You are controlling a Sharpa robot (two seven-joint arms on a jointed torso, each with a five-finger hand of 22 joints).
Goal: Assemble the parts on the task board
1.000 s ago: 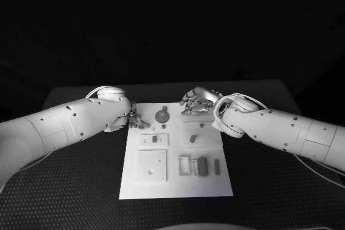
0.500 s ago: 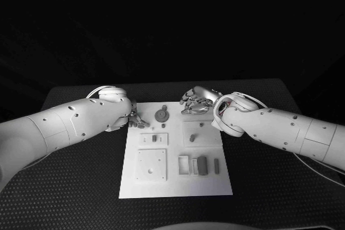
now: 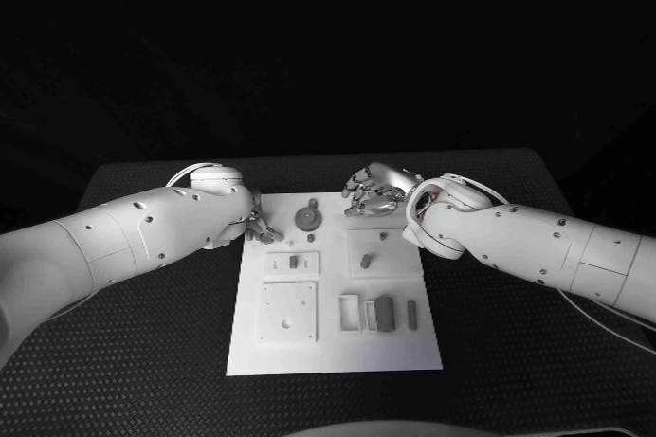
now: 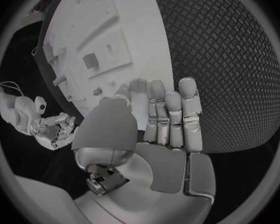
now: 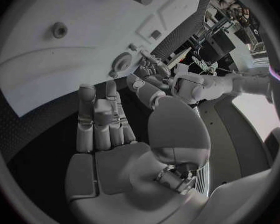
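Head view: the task board lies mid-worktop, its near half unobstructed. The left hand is at the board's far left edge, the right hand over its far edge.

Wrist views: both hands' fingers extended side by side, holding nothing.

The head camera looks steeply down on the flat white rectangular task board from the near side. Each wrist camera sits close behind its own hand, seemingly facing the same board.
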